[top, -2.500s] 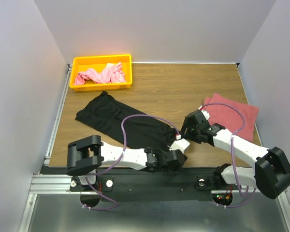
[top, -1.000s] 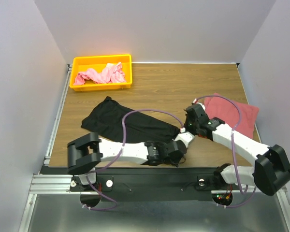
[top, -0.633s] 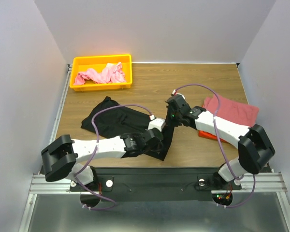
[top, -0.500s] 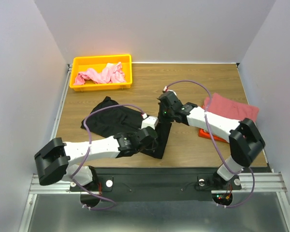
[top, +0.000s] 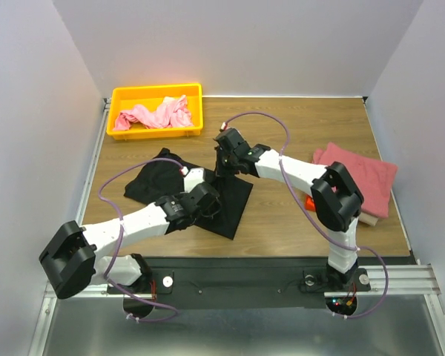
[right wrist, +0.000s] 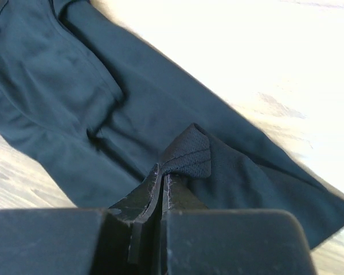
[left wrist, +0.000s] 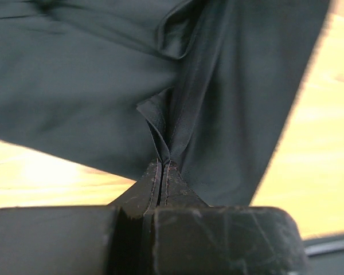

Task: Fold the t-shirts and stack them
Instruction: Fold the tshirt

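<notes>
Left tool (left wrist: 162,164), right tool (right wrist: 162,173) pinching black t-shirt (top: 234,203) edges

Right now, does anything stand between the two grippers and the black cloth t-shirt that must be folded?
No, nothing visible does. The left gripper and the right gripper are each shut on a pinch of the black cloth t-shirt, and no other object is caught in either grip.

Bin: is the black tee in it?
No, the bin holds a pink tee; the black tee is out on the table.
</notes>
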You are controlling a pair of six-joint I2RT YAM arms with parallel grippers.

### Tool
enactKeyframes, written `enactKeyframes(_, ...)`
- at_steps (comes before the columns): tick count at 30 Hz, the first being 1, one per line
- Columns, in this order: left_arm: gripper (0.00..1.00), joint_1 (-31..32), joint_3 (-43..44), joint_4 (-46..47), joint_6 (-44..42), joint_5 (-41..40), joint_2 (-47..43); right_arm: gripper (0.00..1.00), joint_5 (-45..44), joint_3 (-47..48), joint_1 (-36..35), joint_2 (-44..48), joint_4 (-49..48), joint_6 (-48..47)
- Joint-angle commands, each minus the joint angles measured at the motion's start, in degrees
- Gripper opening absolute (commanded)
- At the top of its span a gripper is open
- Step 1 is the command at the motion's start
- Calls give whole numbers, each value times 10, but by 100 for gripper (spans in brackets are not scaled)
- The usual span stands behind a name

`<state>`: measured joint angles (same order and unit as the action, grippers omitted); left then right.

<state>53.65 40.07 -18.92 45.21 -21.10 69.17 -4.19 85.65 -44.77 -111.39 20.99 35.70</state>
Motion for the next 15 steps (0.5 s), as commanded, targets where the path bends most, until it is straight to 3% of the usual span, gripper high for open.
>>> enactKeyframes(1,0,-30,-6,-31,15,-34,-8,0,13,50,-7,-33,-22,-10)
enactKeyframes(15,0,-127,-2,-24,8,-55,13,1,13,169,-8,-150,-24,-22)
